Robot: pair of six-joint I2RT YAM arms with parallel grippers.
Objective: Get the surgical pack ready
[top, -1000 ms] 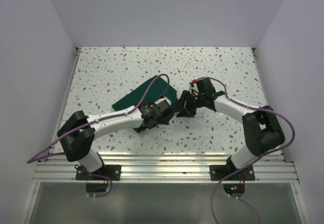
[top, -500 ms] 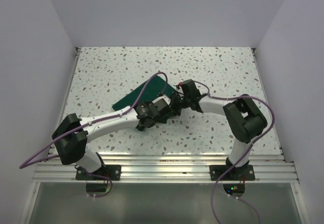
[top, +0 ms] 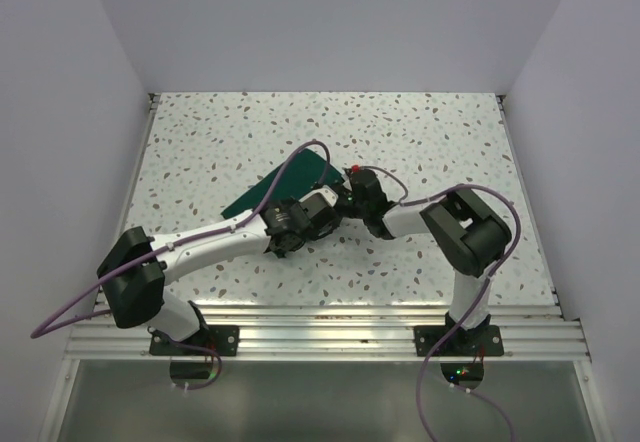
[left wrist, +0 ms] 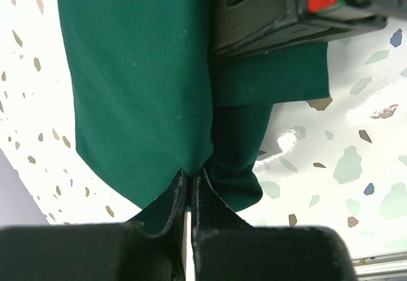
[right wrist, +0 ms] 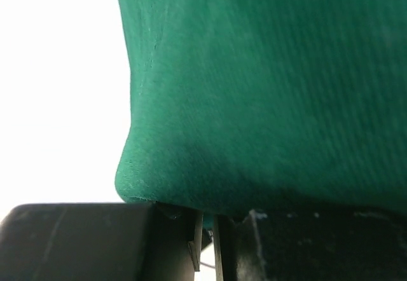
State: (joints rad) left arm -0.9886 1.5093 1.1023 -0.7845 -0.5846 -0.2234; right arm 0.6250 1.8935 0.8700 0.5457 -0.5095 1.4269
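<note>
The surgical pack (top: 272, 191) lies on the speckled table (top: 430, 142) a little left of the middle. It is a dark green cloth, partly folded over on itself. The 2 arms meet at its 4 o'clock corner, and from there the cloth spreads away toward 10 o'clock.

The left gripper (left wrist: 189, 180) is pinched tight on a folded edge of the cloth. From its wrist camera, the green fabric runs up toward 12 o'clock from between its fingertips (left wrist: 175, 189).

The right gripper (right wrist: 206, 222) comes in from the 3 o'clock side, almost nose to nose with the left one. Its jaws stand very narrow, with only a thin slit between them. A rounded fold of the cloth comes down right onto its tips, so it seems to have hold of that fold. The cloth fills the middle and right of its wrist view.
</note>
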